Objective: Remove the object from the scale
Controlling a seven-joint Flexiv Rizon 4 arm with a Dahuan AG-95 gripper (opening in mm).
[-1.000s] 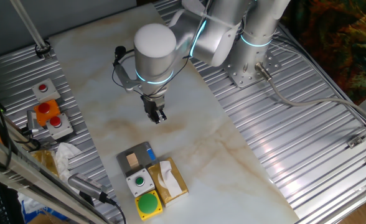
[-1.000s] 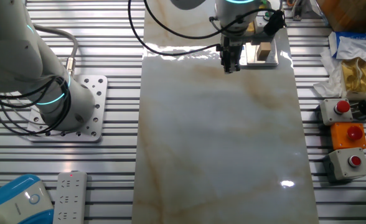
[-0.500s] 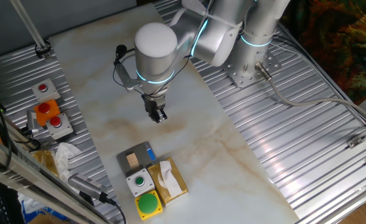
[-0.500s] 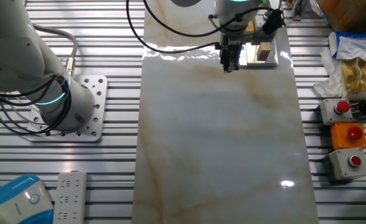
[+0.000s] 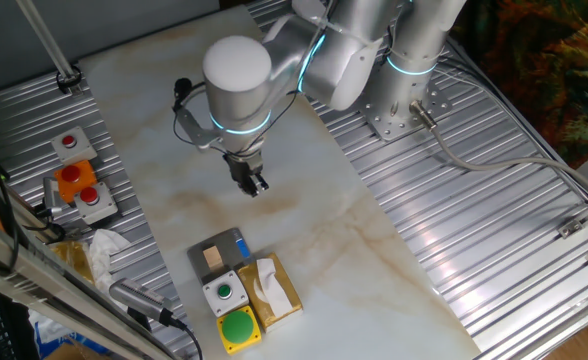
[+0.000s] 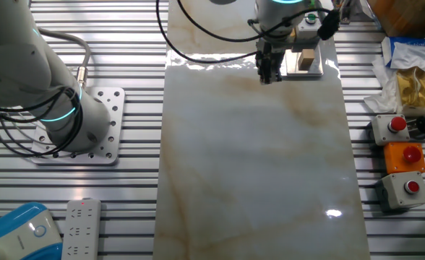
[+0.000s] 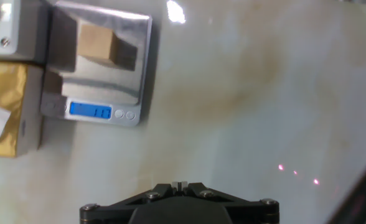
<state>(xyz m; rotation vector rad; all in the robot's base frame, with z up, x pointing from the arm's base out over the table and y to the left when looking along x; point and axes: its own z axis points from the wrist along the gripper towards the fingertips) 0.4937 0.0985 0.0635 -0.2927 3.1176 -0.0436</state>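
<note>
The tiny tan wooden cube point(image 5: 212, 259) sits on the small dark-grey scale point(image 5: 226, 246) near the table's front edge. In the hand view the cube point(image 7: 98, 45) rests on the scale point(image 7: 122, 84), whose blue display reads at its near edge. In the other fixed view the cube point(image 6: 308, 59) is on the scale point(image 6: 296, 66). My gripper point(image 5: 254, 184) hangs above the marble, well short of the scale, with its fingertips together and nothing between them. It also shows in the other fixed view point(image 6: 267, 75) and at the bottom of the hand view point(image 7: 179, 185).
A grey box with a green button point(image 5: 223, 292), a yellow box with a big green button point(image 5: 239, 329) and a yellow-brown tissue box point(image 5: 276, 290) stand right by the scale. Red-button boxes point(image 5: 80, 185) sit on the left rail. The arm base point(image 5: 399, 110) is at the back right.
The arm's wrist has shifted slightly left in one fixed view but the gripper's fingertips have stayed in place. The cube and scale have not moved.
</note>
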